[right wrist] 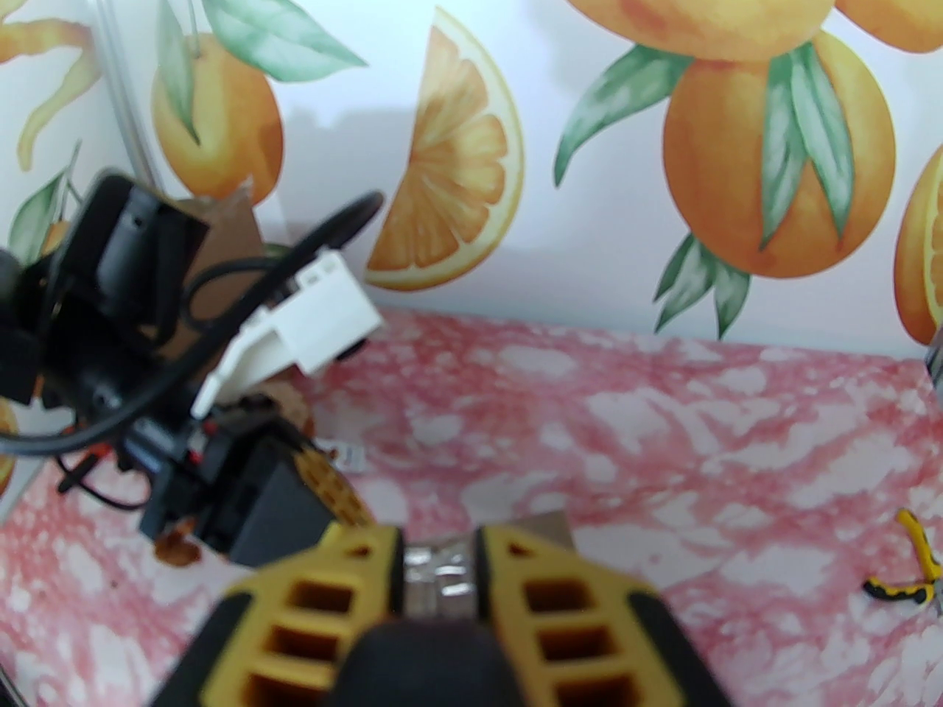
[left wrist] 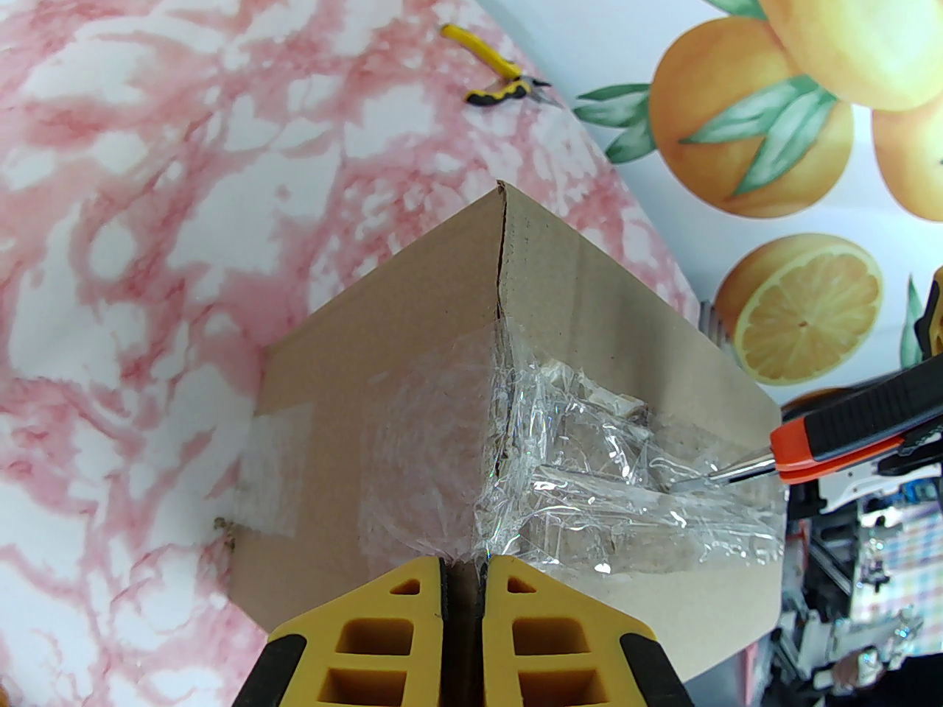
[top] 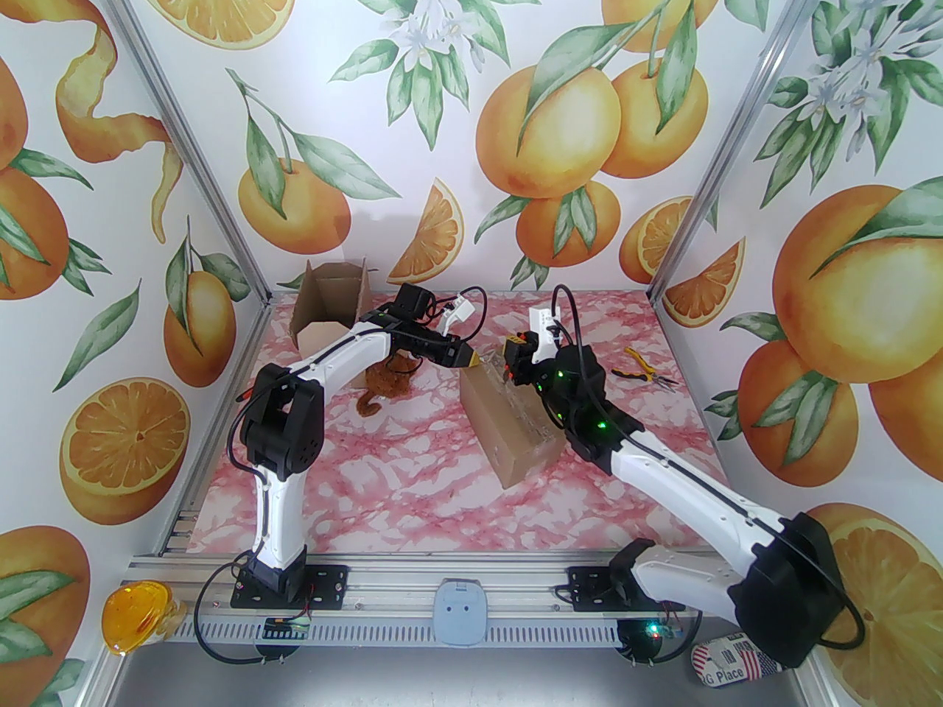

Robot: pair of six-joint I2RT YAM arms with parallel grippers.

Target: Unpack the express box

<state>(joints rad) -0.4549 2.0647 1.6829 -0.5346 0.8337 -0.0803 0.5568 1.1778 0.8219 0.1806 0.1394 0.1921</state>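
From above, the sealed box (top: 512, 431) lies slantwise in the middle of the pink marbled counter (top: 412, 498), its far end between the two arms. The left tool (top: 475, 358) reaches in from the left and meets that far end. The right tool (top: 510, 374) sits just beside it, over the box top. An open carton (top: 324, 306) stands at the upper left of the counter against the wall. A brown fuzzy thing (top: 383, 389) lies under the left arm, and yellow-handled pliers (top: 643, 371) lie well apart at the right.

In the left wrist view, the left tool's yellow fingers (left wrist: 324, 627) are slightly apart at the bottom of the frame. Their tips are against the box's corner edge, where crumpled clear tape (left wrist: 582, 461) wraps over it. Whether they nip the tape I cannot tell. A knife (left wrist: 840, 431) with an orange and black handle comes in from the right edge, its blade (left wrist: 737, 472) touching the tape on the box's right face. The pliers lie at top centre.

The right wrist view is blurred near the lens. The right tool's fingers (right wrist: 508, 564) stand slightly apart at bottom centre, pinching the knife's dark handle, and shiny tape shows in the gap. The left arm is at the left and the pliers are at the lower right
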